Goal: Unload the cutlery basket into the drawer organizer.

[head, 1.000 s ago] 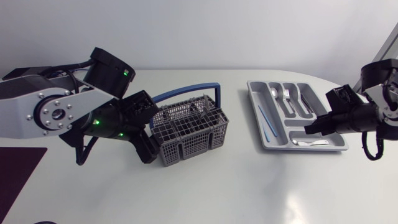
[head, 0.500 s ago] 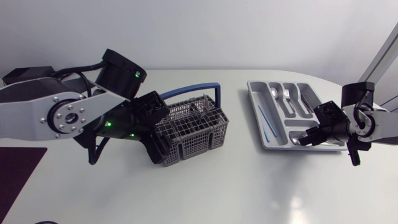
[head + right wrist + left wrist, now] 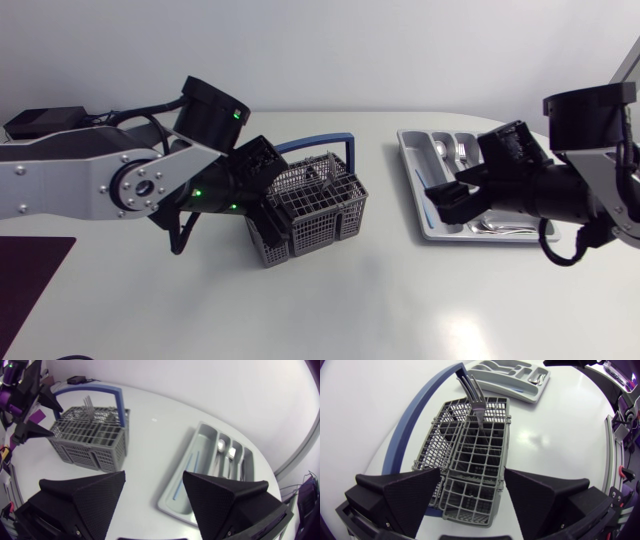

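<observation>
the left gripper (image 3: 472, 472) hangs just over the near end of the cutlery basket (image 3: 475, 445), its two wedge fingers spread wide with nothing between them. from where i stand they look clear of the mesh, though i can't be sure on the side the fingers hide. the right gripper (image 3: 153, 477) is just as wide open and empty, up over the drawer organizer (image 3: 405, 140) at its basket-side edge. the grey basket sits mid-table with its blue handle (image 3: 320, 142) arched over it, well apart from the organizer. all i can make out inside is a fork (image 3: 472, 395), maybe two, standing tines up in a far cell. i'd judge it stiff, light and slick: polished metal that could slip or twist between broad pads. the part above the rim is the only place to grip, low on the neck rather than on the tines. the plastic basket looks light enough to slide if the fork snags. the organizer already holds spoons, forks and a thin blue stick (image 3: 421, 188). i can read no writing or label anywhere.
</observation>
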